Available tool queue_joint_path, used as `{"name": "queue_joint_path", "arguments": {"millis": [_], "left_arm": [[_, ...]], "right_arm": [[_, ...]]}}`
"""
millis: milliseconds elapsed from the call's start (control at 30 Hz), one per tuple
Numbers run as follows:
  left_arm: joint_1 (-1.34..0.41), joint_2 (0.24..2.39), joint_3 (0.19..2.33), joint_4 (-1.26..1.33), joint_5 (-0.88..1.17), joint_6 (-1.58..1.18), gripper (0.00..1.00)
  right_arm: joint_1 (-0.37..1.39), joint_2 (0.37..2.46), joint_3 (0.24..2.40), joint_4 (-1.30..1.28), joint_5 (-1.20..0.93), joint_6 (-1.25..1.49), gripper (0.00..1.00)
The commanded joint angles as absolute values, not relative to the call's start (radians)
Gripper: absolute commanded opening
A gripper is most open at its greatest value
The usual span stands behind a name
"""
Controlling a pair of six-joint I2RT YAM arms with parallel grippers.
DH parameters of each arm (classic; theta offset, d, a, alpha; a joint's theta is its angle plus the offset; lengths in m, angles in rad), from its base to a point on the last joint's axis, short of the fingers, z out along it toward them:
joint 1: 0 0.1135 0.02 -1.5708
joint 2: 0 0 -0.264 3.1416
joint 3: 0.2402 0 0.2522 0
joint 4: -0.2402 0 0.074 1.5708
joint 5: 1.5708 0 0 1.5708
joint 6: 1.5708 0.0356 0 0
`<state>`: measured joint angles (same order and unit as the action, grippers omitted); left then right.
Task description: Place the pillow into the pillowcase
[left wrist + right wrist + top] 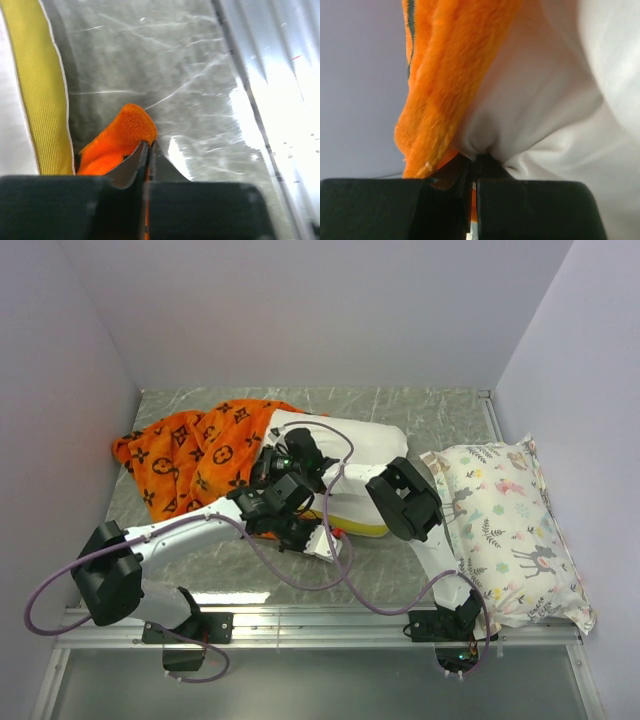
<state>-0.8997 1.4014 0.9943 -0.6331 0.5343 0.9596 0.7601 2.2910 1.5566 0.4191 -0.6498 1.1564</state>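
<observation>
Your left gripper [149, 146] and right gripper [476, 161] each pinch the fuzzy orange monogrammed pillowcase [190, 455] beside the white yellow-banded pillow [365, 440].

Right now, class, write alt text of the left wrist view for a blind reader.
The left tool, shut, pinches a corner of the orange pillowcase over the grey marbled table. The yellow band of the pillow runs along the left edge.

Robot test cell, lab-type setting. A grey marbled table [430, 415] is enclosed on three sides by plain pale walls [300, 310]. Left arm [180, 530] and right arm [440, 560] are bolted along an aluminium rail [320, 618]; purple cable [40, 605] is left looped loose
</observation>
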Motion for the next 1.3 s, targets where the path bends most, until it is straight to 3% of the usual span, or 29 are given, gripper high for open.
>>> {"name": "queue_joint_path", "arguments": {"millis": [0, 100, 167, 200, 300, 333, 367, 433, 467, 567, 767, 933, 1067, 1267], "left_arm": [[-0.971, 1.33, 1.042, -0.686, 0.779, 0.823, 0.08], [-0.971, 1.255, 1.098, -0.727, 0.781, 0.735, 0.38], [-0.963, 1.198, 1.135, -0.745, 0.778, 0.674, 0.45], [-0.953, 1.139, 1.149, -0.747, 0.781, 0.608, 0.53], [-0.858, 1.042, 1.184, -0.659, 0.79, 0.372, 0.63], [-0.821, 1.025, 1.187, -0.634, 0.782, 0.31, 0.64], [-0.728, 1.011, 1.192, -0.611, 0.764, 0.248, 0.67], [-0.625, 0.988, 1.192, -0.566, 0.753, 0.115, 0.73], [-0.536, 0.98, 1.192, -0.546, 0.732, 0.079, 0.84], [-0.419, 0.992, 1.229, -0.494, 0.542, -0.029, 0.99], [-0.235, 1.211, 1.422, -0.497, 0.379, -0.116, 0.99], [-0.222, 1.472, 1.557, -0.434, 0.25, -0.066, 0.96], [-0.224, 1.744, 1.784, -0.497, 0.198, -0.023, 0.73], [-0.247, 2.04, 1.937, -0.439, 0.118, -0.031, 0.67]], "right_arm": [[0.744, 2.327, 1.508, 0.474, -0.606, 1.138, 0.0], [0.761, 2.3, 1.43, 0.489, -0.64, 1.128, 0.0], [0.77, 2.267, 1.381, 0.5, -0.643, 1.112, 0.0], [0.773, 2.249, 1.317, 0.517, -0.638, 1.108, 0.0], [0.784, 2.172, 1.203, 0.607, -0.607, 1.123, 0.01], [0.793, 2.158, 1.195, 0.62, -0.61, 1.121, 0.1], [0.798, 2.126, 1.193, 0.605, -0.615, 1.112, 0.36], [0.802, 2.086, 1.195, 0.566, -0.617, 1.075, 0.52], [0.801, 2.042, 1.201, 0.549, -0.629, 1.039, 0.65], [0.776, 1.955, 1.262, 0.355, -0.655, 0.875, 0.73], [0.675, 1.816, 1.29, -0.004, -0.663, 0.585, 0.78], [0.554, 1.756, 1.342, -0.147, -0.465, 0.41, 0.79], [0.512, 1.811, 1.494, -0.296, -0.22, 0.26, 0.8], [0.423, 1.851, 1.545, -0.393, -0.107, 0.189, 0.84]]}}
